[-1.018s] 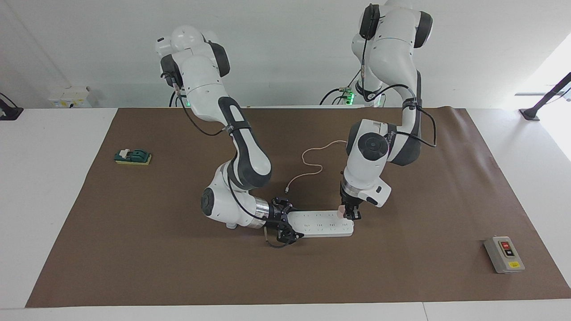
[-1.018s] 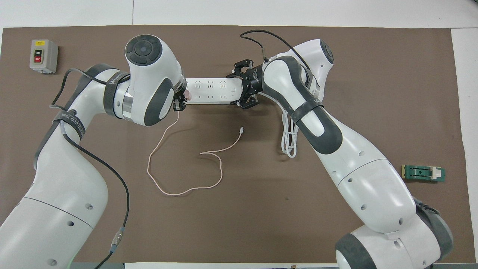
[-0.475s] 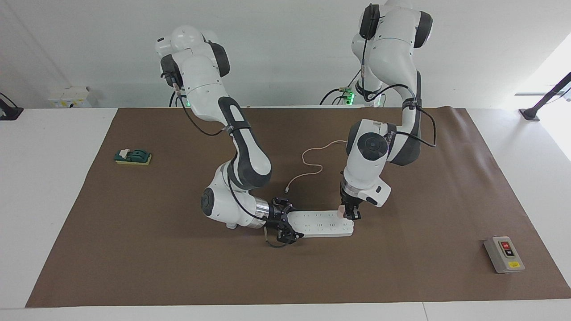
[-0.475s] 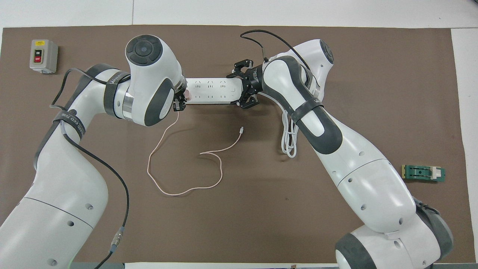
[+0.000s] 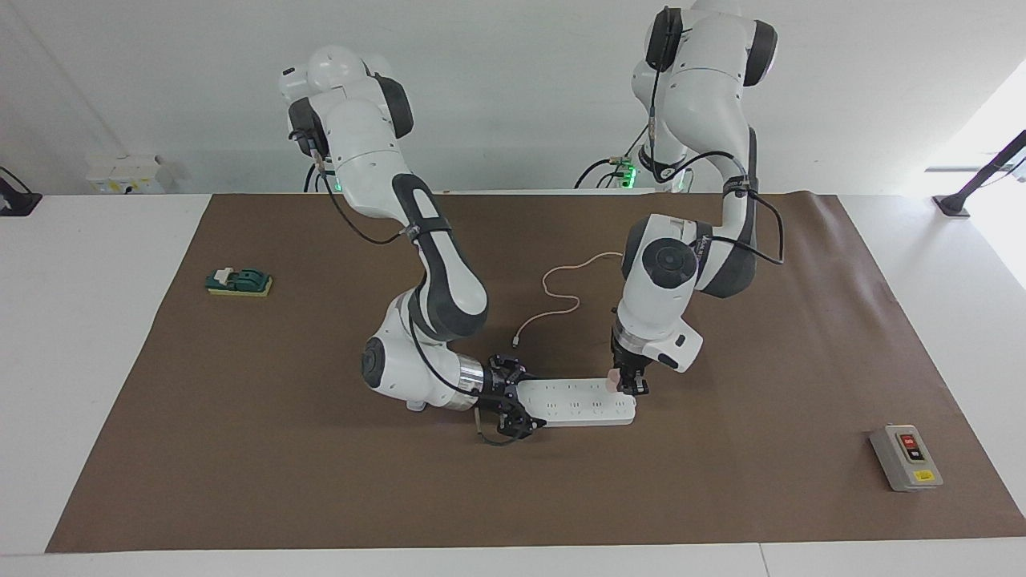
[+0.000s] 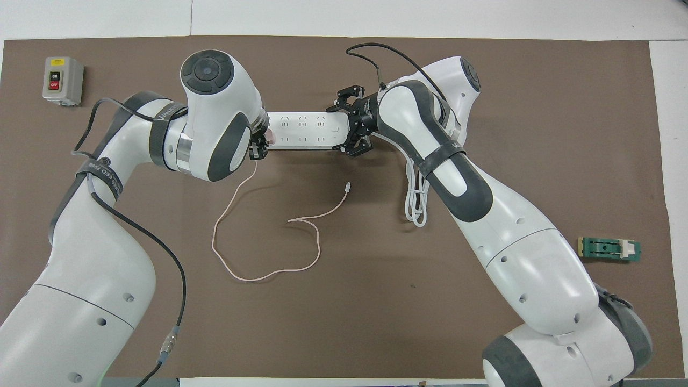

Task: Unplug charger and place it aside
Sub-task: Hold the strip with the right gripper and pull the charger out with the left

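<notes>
Left gripper (image 5: 629, 385): I see it clamped on charger (image 5: 613, 380), seated in power strip (image 5: 579, 401).
Right gripper (image 5: 513, 407): holding strip's end.

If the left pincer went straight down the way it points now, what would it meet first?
Almost certainly the charger: the left pincer points straight down and is shut on that small pink plug at the end of the power strip. Pressing on would only push the plug into the strip.
</notes>
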Controlling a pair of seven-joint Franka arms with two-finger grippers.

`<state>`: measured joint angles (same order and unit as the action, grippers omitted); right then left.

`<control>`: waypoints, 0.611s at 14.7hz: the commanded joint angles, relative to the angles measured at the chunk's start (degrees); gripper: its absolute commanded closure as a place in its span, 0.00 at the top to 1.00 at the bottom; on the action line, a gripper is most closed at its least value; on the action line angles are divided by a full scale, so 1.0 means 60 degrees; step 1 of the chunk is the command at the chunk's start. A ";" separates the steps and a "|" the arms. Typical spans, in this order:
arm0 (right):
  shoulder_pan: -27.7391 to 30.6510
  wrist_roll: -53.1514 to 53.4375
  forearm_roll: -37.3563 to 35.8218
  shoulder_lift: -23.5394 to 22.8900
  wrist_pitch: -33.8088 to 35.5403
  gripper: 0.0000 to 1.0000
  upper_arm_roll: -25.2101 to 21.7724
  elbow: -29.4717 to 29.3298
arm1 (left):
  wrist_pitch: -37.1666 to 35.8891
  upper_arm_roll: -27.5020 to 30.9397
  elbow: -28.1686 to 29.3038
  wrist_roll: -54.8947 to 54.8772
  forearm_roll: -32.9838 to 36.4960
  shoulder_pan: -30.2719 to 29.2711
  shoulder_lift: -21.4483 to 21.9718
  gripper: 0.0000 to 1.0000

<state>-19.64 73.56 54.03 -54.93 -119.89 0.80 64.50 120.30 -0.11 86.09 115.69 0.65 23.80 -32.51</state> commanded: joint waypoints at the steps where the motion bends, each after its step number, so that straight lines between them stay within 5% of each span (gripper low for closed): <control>1: -0.0096 -0.0262 -0.0025 -0.0147 -0.0498 0.51 -0.0016 -0.0086 | -0.0258 0.0136 -0.0242 0.0055 0.0126 0.0004 0.0115 0.00; 9: -0.0096 -0.0277 -0.0025 -0.0147 -0.0512 0.51 -0.0016 -0.0071 | -0.1255 0.0165 -0.0447 -0.0443 0.0141 -0.0245 0.0907 0.00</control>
<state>-19.66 73.56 54.03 -54.91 -119.99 0.80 64.55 115.57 0.64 83.31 114.64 0.86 23.26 -29.52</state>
